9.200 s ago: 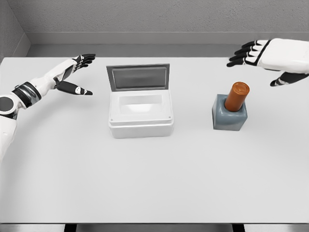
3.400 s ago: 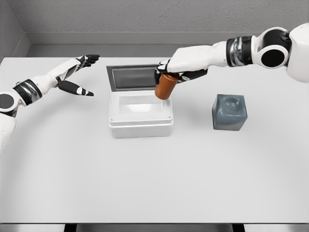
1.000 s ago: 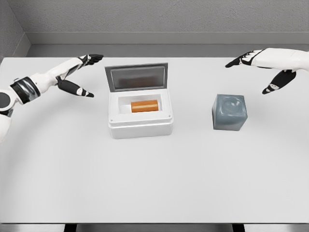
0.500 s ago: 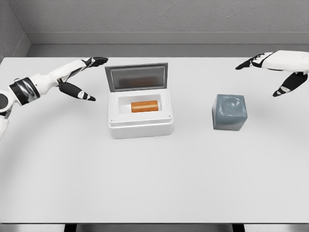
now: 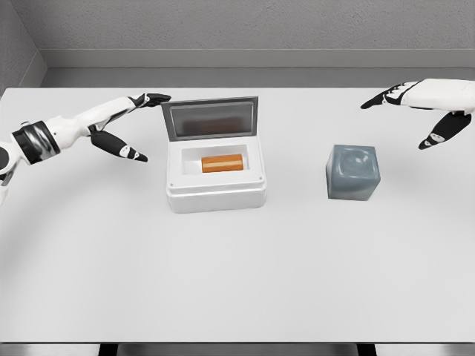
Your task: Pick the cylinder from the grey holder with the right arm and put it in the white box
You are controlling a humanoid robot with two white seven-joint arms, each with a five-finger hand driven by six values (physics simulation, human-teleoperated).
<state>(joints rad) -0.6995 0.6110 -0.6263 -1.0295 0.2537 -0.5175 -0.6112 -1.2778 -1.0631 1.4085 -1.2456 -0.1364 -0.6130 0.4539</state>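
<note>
The orange cylinder, lying in the white box, looks rigid, smooth and light, best gripped mid-length; both hands' fingers spread open, holding nothing.

Left hand reaching in from the left side, just beside the white box, fingers spread and thumb dropped (nothing held). Right hand raised beyond the box's far right, well apart, fingers likewise spread, empty.
</note>
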